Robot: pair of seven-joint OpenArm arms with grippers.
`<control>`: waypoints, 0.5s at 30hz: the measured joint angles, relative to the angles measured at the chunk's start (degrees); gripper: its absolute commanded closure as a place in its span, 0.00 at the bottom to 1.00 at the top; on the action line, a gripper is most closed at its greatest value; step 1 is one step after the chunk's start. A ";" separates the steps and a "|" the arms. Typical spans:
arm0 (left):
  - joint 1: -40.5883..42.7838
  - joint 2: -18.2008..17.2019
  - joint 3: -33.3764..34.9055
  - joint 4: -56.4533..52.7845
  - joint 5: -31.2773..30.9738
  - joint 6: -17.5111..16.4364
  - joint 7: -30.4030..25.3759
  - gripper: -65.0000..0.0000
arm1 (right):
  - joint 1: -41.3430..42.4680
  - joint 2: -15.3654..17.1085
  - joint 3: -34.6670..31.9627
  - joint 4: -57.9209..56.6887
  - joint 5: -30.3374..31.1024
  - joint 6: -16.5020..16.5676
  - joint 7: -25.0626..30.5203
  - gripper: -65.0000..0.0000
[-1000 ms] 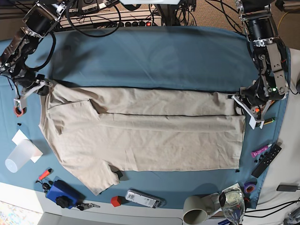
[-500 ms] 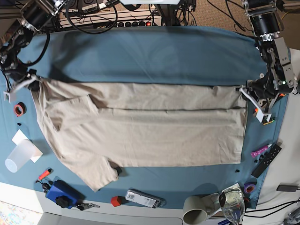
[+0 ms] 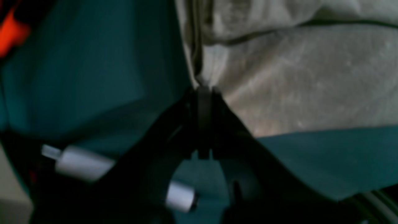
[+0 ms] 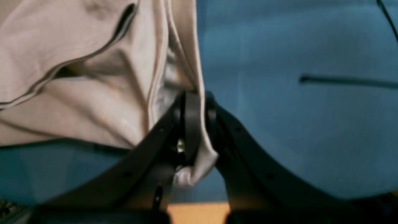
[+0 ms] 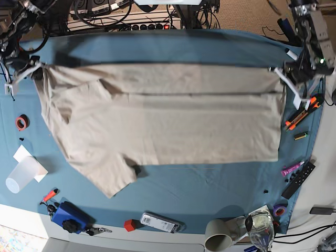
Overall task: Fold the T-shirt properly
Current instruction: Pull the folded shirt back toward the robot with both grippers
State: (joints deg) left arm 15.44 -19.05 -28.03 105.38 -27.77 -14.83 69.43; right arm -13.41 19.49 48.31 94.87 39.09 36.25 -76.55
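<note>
The beige T-shirt [image 5: 168,121] lies spread on the blue-teal table cloth [image 5: 173,47], hem toward the right and a sleeve hanging toward the lower left. Its far edge is stretched straight between the two grippers. My left gripper [image 5: 281,71] is shut on the far hem corner. In the left wrist view the closed tips [image 3: 203,90] pinch the T-shirt's [image 3: 295,77] edge. My right gripper [image 5: 35,71] is shut on the far shoulder end. In the right wrist view a fold of the T-shirt [image 4: 77,93] runs through the right gripper [image 4: 192,96].
Along the left edge lie a red tape ring [image 5: 21,123] and a translucent cup [image 5: 21,174]. The front edge carries a blue object [image 5: 68,215], a red cube [image 5: 129,225], a white device [image 5: 160,222], a mug [image 5: 219,234] and a glass [image 5: 260,223]. Orange markers [image 5: 302,115] and a black remote [image 5: 299,179] sit at right.
Both grippers have moved toward the back of the table, dragging the T-shirt's far edge with them. The whole shirt has slid away from the front edge and the cloth is drawn tauter.
</note>
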 measured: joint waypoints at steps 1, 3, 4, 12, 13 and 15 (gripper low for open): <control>0.87 0.00 -0.85 0.66 -0.59 0.00 0.02 1.00 | -0.83 0.00 0.00 0.02 0.02 0.00 -0.22 1.00; 2.23 0.00 -2.58 1.75 -2.14 -0.02 0.00 1.00 | -2.40 0.00 0.00 0.02 0.94 0.00 -0.57 1.00; 2.80 0.00 -3.56 2.08 -2.78 -0.04 -0.04 1.00 | -3.06 0.00 0.00 0.02 1.57 0.00 -0.70 1.00; 6.78 0.00 -8.20 2.69 -7.43 -1.75 0.63 1.00 | -7.78 0.02 0.00 0.09 3.50 0.02 -0.96 1.00; 6.95 0.00 -8.20 2.67 -7.43 -1.75 0.70 1.00 | -8.07 0.00 0.00 0.09 4.11 0.00 -0.94 1.00; 7.26 0.00 -8.22 2.67 -7.43 -1.75 0.63 1.00 | -8.39 0.00 0.00 0.09 5.05 0.00 -0.55 1.00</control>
State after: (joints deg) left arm 22.70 -19.05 -36.25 108.05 -35.20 -16.58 70.06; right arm -21.80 19.49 48.31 94.96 44.14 36.25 -77.10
